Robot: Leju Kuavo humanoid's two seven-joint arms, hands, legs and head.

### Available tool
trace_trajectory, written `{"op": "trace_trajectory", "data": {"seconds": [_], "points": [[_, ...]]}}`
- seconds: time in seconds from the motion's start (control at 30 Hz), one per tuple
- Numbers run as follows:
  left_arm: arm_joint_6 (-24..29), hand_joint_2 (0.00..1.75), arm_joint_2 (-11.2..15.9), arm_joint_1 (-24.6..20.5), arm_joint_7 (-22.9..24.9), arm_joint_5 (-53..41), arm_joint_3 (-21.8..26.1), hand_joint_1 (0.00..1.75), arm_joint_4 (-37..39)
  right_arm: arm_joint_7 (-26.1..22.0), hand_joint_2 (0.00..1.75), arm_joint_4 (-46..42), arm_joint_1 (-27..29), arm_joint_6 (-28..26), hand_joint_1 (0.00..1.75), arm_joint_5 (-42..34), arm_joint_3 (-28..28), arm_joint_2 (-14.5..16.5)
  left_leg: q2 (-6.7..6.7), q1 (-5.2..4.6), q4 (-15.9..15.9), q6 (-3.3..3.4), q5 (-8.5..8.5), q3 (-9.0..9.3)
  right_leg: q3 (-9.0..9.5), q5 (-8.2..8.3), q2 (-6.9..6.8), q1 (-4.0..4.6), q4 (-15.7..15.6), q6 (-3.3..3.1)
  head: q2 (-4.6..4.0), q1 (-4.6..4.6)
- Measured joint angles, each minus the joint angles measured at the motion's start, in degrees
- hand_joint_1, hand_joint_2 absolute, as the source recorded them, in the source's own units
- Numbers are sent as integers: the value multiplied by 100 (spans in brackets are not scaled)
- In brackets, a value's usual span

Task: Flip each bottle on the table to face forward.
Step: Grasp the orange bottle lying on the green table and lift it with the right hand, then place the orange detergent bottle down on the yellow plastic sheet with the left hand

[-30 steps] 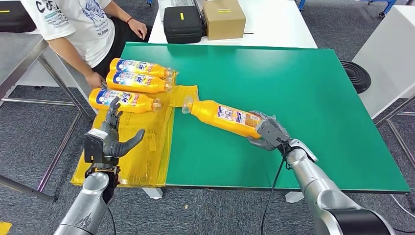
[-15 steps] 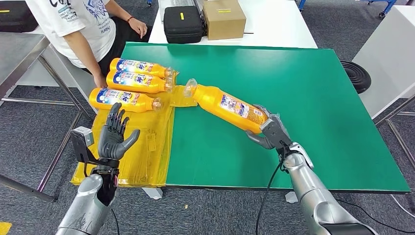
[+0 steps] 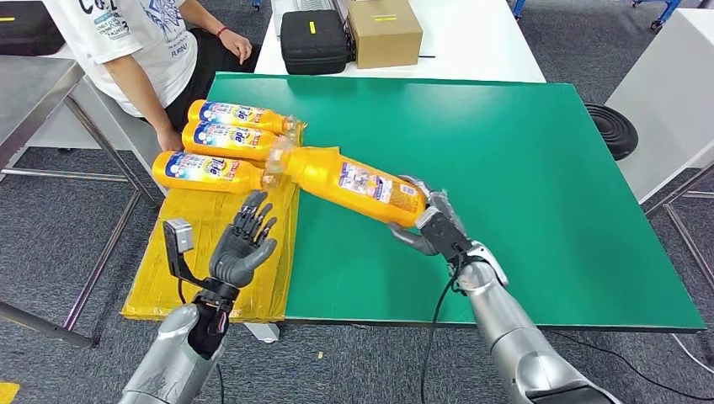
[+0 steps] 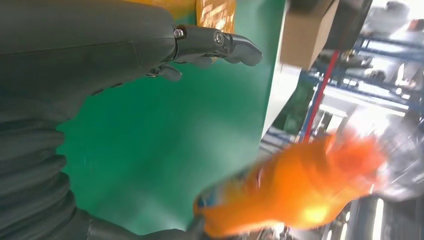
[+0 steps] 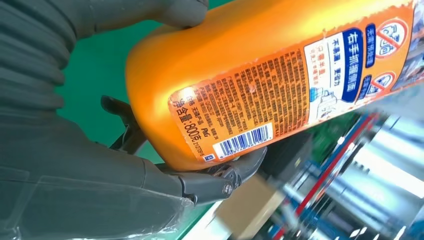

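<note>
Orange detergent bottle (image 3: 352, 183) held aloft above the green worktop (image 3: 522, 177) by the right hand (image 3: 428, 225).

Fingers of the right hand grip the bottle's base, which carries a back label with barcode visible in the right wrist view; the bottle slants up and away from the hand, its clear cap end reaching over the yellow sheet (image 3: 210, 252) and close to the three lying bottles (image 3: 223, 143). These three lie side by side on the sheet at the worktop's left edge, blue front labels upward, caps pointing toward the green surface. The left hand (image 3: 242, 248) hovers over the yellow sheet, fingers spread and holding nothing. A person (image 3: 135, 42) sits beyond the left corner, one hand beside the lying bottles. A black case (image 3: 314, 40) and a cardboard box (image 3: 384, 31) stand on the white table (image 3: 471, 42) behind.
</note>
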Motion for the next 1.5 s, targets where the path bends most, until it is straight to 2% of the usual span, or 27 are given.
{"op": "trace_trajectory", "data": {"seconds": [0.13,0.37,0.5,0.63,1.5], "points": [[-34,175,-93,-35,16,52,-217,0,53,-1,175,-2,56,91,175,-7,239,215,-4,0,0,0,0,-2,-2,-1,-1,0,0,0,0,1],[-61,175,-140,-65,48,75,-306,0,72,-1,175,-2,79,133,175,-42,335,296,-4,0,0,0,0,-2,-3,0,-1,0,0,-1,0,0],[-134,175,-363,-247,74,233,-660,0,149,-3,175,-6,178,324,175,-267,784,571,-3,0,0,0,0,-4,-3,0,-1,-1,0,0,0,1],[-124,175,-430,-279,79,331,-786,0,162,-8,175,-6,228,383,175,-378,979,670,-1,0,0,0,0,-5,-6,0,0,0,0,-1,0,0],[120,175,-563,-304,-60,874,-814,0,162,-10,175,-6,452,469,175,-735,1256,729,0,1,0,0,0,-8,-10,-1,0,0,0,-1,0,1]]}}
